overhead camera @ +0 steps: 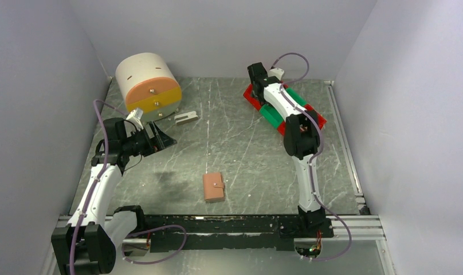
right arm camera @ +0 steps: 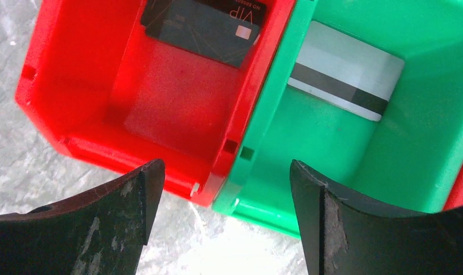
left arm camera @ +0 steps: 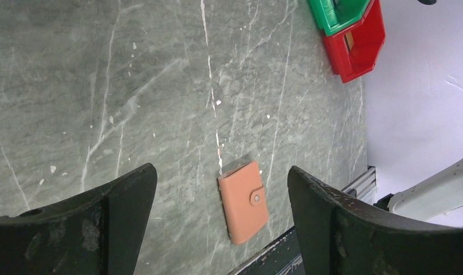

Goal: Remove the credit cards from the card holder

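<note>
Left jaws spread, card holder (left arm camera: 243, 201) well beyond.

Matt tan leather-like wallet (left arm camera: 244, 209) on smooth, grey-veined stone-look table (left arm camera: 103, 86); glossy moulded plastic red bin (right arm camera: 63, 86) and green bin (right arm camera: 326, 172).

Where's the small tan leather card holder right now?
The tan card holder lies closed on the grey marble table, near the middle in the top view, just ahead of the black front rail.

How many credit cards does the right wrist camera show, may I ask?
2: a black card in the red bin, a grey-white card in the green bin; more may be hidden.
</note>
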### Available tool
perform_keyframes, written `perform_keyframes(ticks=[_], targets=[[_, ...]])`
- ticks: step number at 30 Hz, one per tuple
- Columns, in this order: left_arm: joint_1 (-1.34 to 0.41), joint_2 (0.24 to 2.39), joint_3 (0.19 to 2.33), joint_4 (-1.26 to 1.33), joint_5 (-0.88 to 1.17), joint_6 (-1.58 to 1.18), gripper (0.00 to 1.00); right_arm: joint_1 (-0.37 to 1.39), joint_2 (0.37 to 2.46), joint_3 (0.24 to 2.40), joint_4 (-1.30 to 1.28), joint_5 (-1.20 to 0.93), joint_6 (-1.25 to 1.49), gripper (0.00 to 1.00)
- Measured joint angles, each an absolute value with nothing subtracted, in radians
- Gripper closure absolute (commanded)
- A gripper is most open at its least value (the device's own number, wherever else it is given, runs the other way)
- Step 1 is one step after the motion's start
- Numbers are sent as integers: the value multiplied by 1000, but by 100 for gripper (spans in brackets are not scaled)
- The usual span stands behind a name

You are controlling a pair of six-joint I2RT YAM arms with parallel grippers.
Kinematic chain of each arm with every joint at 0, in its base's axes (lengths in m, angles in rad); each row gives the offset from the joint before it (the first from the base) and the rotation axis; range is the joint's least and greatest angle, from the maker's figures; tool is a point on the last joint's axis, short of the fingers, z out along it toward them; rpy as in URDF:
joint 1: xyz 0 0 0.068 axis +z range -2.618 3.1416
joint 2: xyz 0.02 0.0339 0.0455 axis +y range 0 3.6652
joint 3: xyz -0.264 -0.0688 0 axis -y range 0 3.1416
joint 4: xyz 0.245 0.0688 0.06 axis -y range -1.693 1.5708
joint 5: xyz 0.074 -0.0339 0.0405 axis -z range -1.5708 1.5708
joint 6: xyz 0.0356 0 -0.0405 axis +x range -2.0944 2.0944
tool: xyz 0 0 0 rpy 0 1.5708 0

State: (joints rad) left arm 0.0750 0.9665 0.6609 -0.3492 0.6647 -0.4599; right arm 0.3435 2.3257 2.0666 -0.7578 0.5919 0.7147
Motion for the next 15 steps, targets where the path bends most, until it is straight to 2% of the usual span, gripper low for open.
perform_keyframes(ticks=[15], targets=[[75,962,661,-356,659,-459,11,329,2393,2056,-706,579,691,21]])
